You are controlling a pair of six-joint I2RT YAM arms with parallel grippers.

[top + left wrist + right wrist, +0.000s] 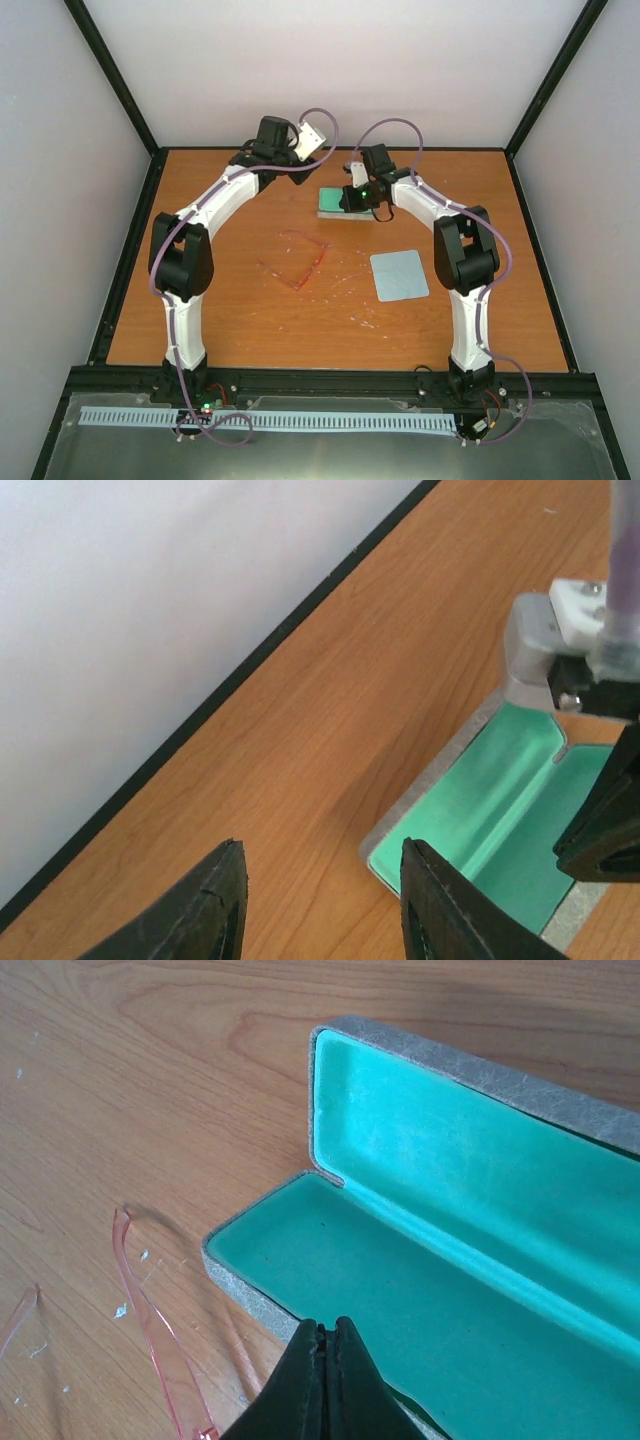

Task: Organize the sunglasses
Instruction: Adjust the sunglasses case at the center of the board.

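Observation:
The sunglasses [296, 262] are a thin red-pink translucent frame lying in the middle of the table; one temple arm shows at the lower left of the right wrist view [150, 1330]. The grey case [332, 203] lies open at the back, green inside [450, 1220], and also shows in the left wrist view [480, 810]. My right gripper [328, 1332] is shut and empty, over the near half of the case [350, 198]. My left gripper [320, 885] is open and empty above bare wood just left of the case, near the back wall [300, 160].
A light blue square cloth [400, 275] lies right of the sunglasses. The back wall's black base strip [200, 715] runs close to my left gripper. White specks [362, 318] dot the table near the sunglasses.

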